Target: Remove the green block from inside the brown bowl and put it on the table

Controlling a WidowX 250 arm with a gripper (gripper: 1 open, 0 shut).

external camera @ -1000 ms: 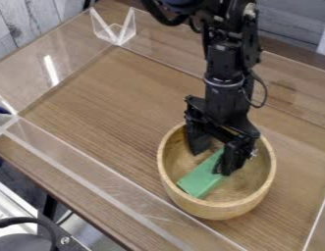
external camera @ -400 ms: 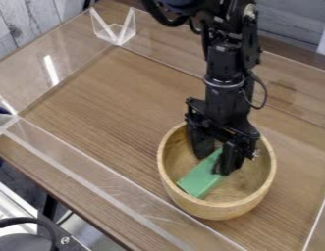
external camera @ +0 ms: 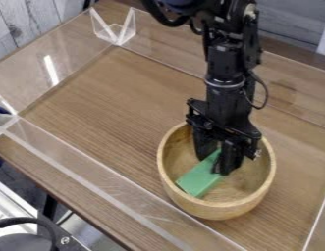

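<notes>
1. At the lower left corner of the frame, black equipment (external camera: 24, 235) with a curved cable sits beyond the edge of the table (external camera: 106, 113), nearest the camera and apart from the work.

2. Right of center, low in the frame, the brown bowl (external camera: 220, 209) rests upright on the wood-grain surface. The green block (external camera: 200, 180) lies inside it on a slant, its near end in plain sight toward the bowl's lower left wall, its far end partly hidden by the machine's fingers.

3. Above the bowl's middle, the black gripper (external camera: 221, 160) reaches down inside the rim. Its fingers, spread wide a second ago, have drawn in to a narrow stance about the block's far end. The block appears to be in their grip, though how firmly cannot be told from this angle.

4. Across that same second, the block has barely shifted and remains down in the bowl. The change marks a turn from reaching to grasping; the removal itself is still ahead. A straight lift above the rim would seem to come next, then a move to the tabletop. With the hold near one end, the bar could swing or catch the wall.

5. At the upper left, in the distance, a clear plastic piece (external camera: 114, 26) stands near the table's far edge, well apart from the bowl.
</notes>
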